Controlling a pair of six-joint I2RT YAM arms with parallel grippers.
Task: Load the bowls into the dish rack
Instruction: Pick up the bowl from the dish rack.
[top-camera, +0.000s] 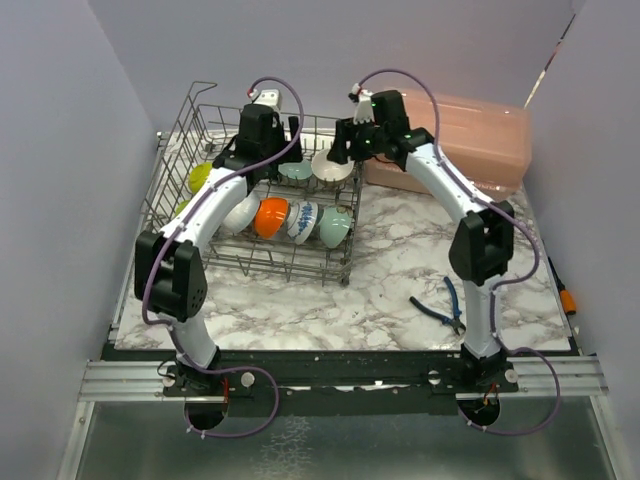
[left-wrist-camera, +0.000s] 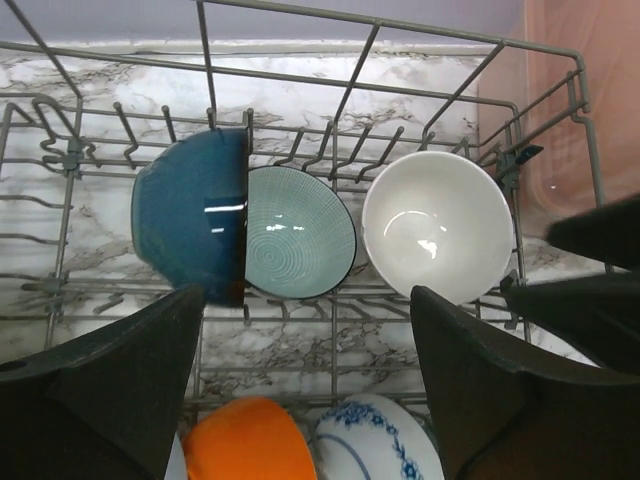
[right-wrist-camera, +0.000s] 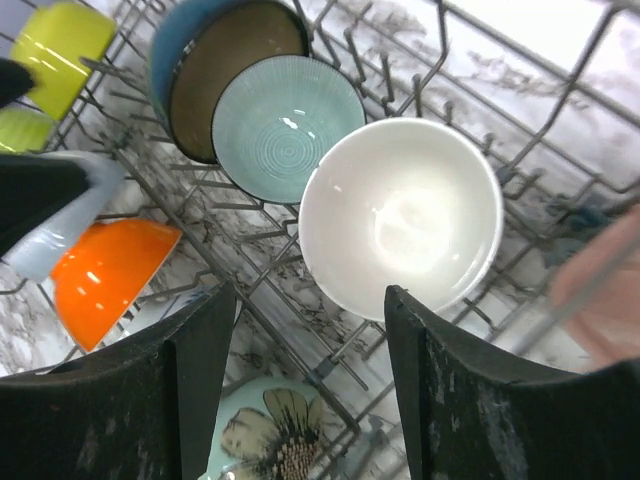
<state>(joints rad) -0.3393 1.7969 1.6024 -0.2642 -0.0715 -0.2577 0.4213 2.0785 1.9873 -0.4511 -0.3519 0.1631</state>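
The dish rack (top-camera: 190, 130), a grey wire basket, stands at the table's back left with several bowls set on edge between its tines. In the left wrist view the back row holds a dark blue bowl (left-wrist-camera: 185, 225), a ribbed pale teal bowl (left-wrist-camera: 295, 235) and a white bowl (left-wrist-camera: 435, 225). An orange bowl (left-wrist-camera: 240, 440) and a blue-patterned bowl (left-wrist-camera: 375, 440) lie in the nearer row. My left gripper (left-wrist-camera: 308, 300) hangs open above the rack floor, holding nothing. My right gripper (right-wrist-camera: 310, 300) is open just above the white bowl (right-wrist-camera: 400, 215), which rests in the rack. Lime-yellow bowls (right-wrist-camera: 60, 40) sit at the rack's far left.
A pink lidded plastic box (top-camera: 470, 140) stands right of the rack at the back. Blue-handled pliers (top-camera: 445, 305) lie on the marble table (top-camera: 330, 310) near the right arm's base. Purple walls close in both sides. A flower-patterned teal bowl (right-wrist-camera: 280, 440) sits under my right gripper.
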